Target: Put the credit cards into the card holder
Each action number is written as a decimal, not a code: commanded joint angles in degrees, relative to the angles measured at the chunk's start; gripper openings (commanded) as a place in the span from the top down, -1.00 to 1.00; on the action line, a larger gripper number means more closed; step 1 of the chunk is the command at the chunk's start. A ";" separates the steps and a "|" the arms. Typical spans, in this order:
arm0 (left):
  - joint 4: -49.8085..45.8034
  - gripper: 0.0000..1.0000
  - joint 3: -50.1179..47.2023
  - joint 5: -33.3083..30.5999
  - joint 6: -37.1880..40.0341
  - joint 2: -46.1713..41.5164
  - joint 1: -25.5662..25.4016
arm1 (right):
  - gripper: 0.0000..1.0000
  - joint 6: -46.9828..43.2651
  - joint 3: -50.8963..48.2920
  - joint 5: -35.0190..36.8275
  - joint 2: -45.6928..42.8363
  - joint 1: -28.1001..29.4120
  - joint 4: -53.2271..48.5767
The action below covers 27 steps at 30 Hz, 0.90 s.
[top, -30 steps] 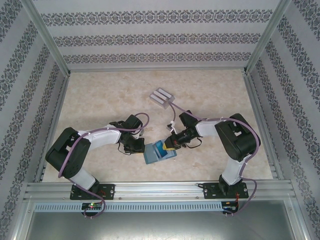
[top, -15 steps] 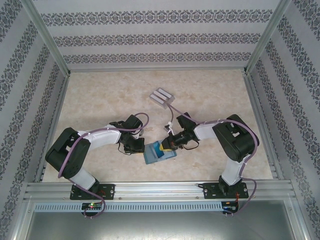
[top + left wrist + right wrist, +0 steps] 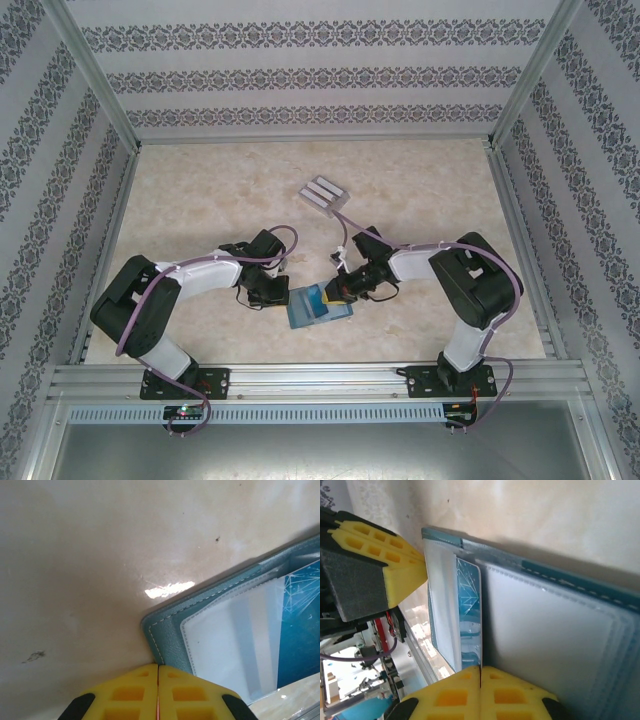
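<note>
right claw: the two yellow fingers are closed flat against each other, and a thin blue card runs edge-on into the line between them, so it seems to be pinched by one short end.
left claw: closed with nothing between the fingers. The tips are at the stitched hem of the card holder, close to its corner. I cannot tell if they press on it or only touch it.
blue card, handling: I judge it light, stiff and smooth. It can slip or twist in a pinch at the end, so the grip should be deep on the short end with the long side in line with the slot.
card holder, handling: it looks soft and light with pale pockets. I think it would slide on the glossy tabletop if pushed, so it needs a hold at the hem, away from the pocket mouths.
card holder, place: it lies open on the near middle of the tabletop, between the two claws.
blue card, place: it lies over the open holder beside a clear pocket. I cannot tell if its front edge is already inside.
spare cards: a small grey group further back on the tabletop, well apart from the holder.
top view gives: the position of both arms and the spare cards.
right wrist view gives: the card edge in the fingers and the left claw against the holder's rim.
left wrist view gives: the hem stitching and the corner.
</note>
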 commanded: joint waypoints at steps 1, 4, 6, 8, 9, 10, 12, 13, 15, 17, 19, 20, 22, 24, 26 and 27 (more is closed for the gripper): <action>1.08 0.85 -2.04 -7.72 -0.94 2.39 -0.41 | 1.00 1.45 0.42 0.84 -0.40 1.93 -0.85; 1.23 0.86 -2.18 -7.49 -1.33 2.63 -0.39 | 1.00 3.97 0.29 1.57 -0.49 3.54 0.56; 1.47 0.87 -2.54 -8.44 -1.49 2.74 -0.44 | 1.00 4.27 0.91 1.93 -0.01 4.69 0.39; 1.33 0.89 -2.18 -7.98 -1.69 3.39 -0.38 | 1.00 5.74 1.18 2.75 0.53 5.62 1.18; 1.41 0.90 -1.94 -7.28 -1.69 3.69 -0.43 | 1.00 6.90 1.27 3.23 0.73 5.94 1.88; 1.65 0.90 -2.04 -6.94 -1.73 3.72 -0.39 | 1.00 7.77 1.40 3.78 0.91 6.29 2.33; 1.81 0.91 -2.30 -7.36 -1.95 3.68 -0.38 | 1.00 9.76 1.49 5.43 0.80 6.77 3.08; 1.54 0.92 -2.35 -7.78 -2.04 3.66 -0.41 | 1.00 10.38 1.33 6.21 0.45 6.84 3.21; 0.99 0.94 -2.36 -8.24 -2.19 3.63 -0.39 | 1.00 11.87 0.43 8.33 -0.96 6.88 3.29; 1.14 0.95 -3.05 -8.40 -2.33 3.29 -0.43 | 1.00 13.05 -0.96 10.42 -2.68 6.73 3.66; 0.79 1.00 -3.46 -9.28 -2.84 3.50 -0.32 | 1.00 14.22 -2.22 12.73 -4.42 6.69 3.60; 0.16 1.00 -3.40 -8.77 -3.34 4.03 0.13 | 1.00 15.17 -2.80 13.74 -5.13 6.70 3.64; -0.68 1.00 -3.25 -7.60 -4.23 5.09 0.82 | 1.00 17.69 -3.76 14.60 -5.79 7.35 4.73; -0.70 1.00 -3.70 -7.24 -4.80 5.56 0.77 | 1.00 20.22 -4.27 15.90 -5.92 8.96 6.04; -0.44 1.00 -3.99 -7.28 -5.41 5.89 0.89 | 1.00 21.98 -4.35 17.76 -6.05 10.33 6.30; -0.49 1.00 -3.95 -7.29 -5.84 6.16 0.93 | 1.00 23.11 -4.53 18.81 -6.19 10.99 6.64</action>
